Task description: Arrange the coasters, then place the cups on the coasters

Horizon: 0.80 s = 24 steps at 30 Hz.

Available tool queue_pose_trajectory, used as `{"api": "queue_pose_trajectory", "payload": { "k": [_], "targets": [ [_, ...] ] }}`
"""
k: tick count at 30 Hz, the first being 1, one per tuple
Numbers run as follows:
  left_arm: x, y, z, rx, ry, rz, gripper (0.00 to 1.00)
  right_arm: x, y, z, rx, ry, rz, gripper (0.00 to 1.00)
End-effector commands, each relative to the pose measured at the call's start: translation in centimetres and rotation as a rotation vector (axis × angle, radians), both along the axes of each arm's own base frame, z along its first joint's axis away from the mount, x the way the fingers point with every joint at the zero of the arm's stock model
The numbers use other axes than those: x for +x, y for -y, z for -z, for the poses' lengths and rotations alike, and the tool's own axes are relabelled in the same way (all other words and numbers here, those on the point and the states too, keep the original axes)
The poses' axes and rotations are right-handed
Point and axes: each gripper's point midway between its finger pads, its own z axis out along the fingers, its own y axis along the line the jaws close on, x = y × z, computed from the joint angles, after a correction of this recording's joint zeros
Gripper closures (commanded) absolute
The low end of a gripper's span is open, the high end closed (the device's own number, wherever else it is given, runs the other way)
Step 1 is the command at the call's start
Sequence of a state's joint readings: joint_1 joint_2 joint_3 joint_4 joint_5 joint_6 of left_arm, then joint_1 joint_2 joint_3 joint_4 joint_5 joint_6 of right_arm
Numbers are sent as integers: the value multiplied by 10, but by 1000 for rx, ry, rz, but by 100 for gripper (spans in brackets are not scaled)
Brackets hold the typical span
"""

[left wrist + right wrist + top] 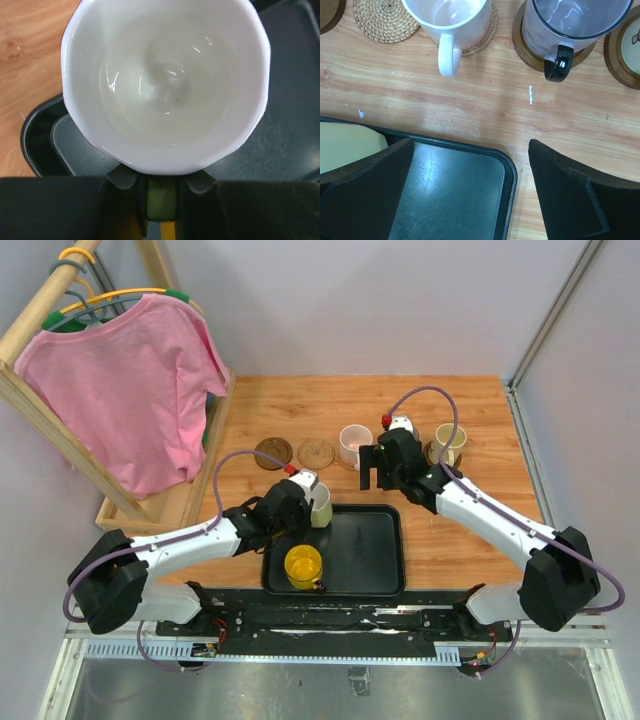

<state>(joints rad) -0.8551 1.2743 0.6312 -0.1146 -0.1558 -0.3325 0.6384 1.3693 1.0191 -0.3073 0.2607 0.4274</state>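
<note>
Left claw (308, 502) part-closed at pale cup (165, 85), grip unclear | right claw (471, 150) wide, empty | risk: weak hold drops cup onto tray (375, 550).

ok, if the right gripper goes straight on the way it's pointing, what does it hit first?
Probably the bare table just past the tray rim; depth is unclear. The pale cup sits farther along.
</note>
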Motion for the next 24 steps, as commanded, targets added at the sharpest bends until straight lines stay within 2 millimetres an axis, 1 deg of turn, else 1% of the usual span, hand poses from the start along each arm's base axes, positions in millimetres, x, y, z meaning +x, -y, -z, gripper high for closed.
{"api": "queue_pose_trajectory", "payload": {
  "k": [1, 4, 6, 8, 10, 13, 17, 18, 21, 22, 24],
  "targets": [
    [38, 24, -75, -117, 197, -40, 99, -4, 7, -9, 15, 51, 24, 2],
    [54, 25, -98, -108, 264, -83, 99, -7, 15, -10, 0, 71, 43, 2],
    [69, 22, -109, -75, 306, -131, 100, -9, 20, -11, -9, 81, 52, 2],
    [87, 17, -116, -38, 329, -192, 100, -10, 25, -13, -17, 90, 60, 2],
    [104, 11, -115, -18, 322, -246, 100, -12, 28, -14, -29, 91, 65, 2],
    [128, 7, -111, -42, 288, -296, 100, -15, 33, -15, -53, 89, 61, 2],
    [154, -1, -103, 21, 272, -364, 99, -17, 38, -17, -75, 92, 63, 2],
    [159, -1, -97, 42, 263, -370, 99, -17, 39, -17, -76, 92, 63, 2],
    [175, 3, -90, 57, 243, -376, 99, -18, 38, -16, -72, 88, 61, 2],
    [181, 5, -90, 52, 240, -377, 100, -18, 38, -15, -70, 85, 61, 2],
    [189, 6, -84, 61, 218, -375, 99, -18, 36, -14, -64, 80, 59, 2]
  ]
}}
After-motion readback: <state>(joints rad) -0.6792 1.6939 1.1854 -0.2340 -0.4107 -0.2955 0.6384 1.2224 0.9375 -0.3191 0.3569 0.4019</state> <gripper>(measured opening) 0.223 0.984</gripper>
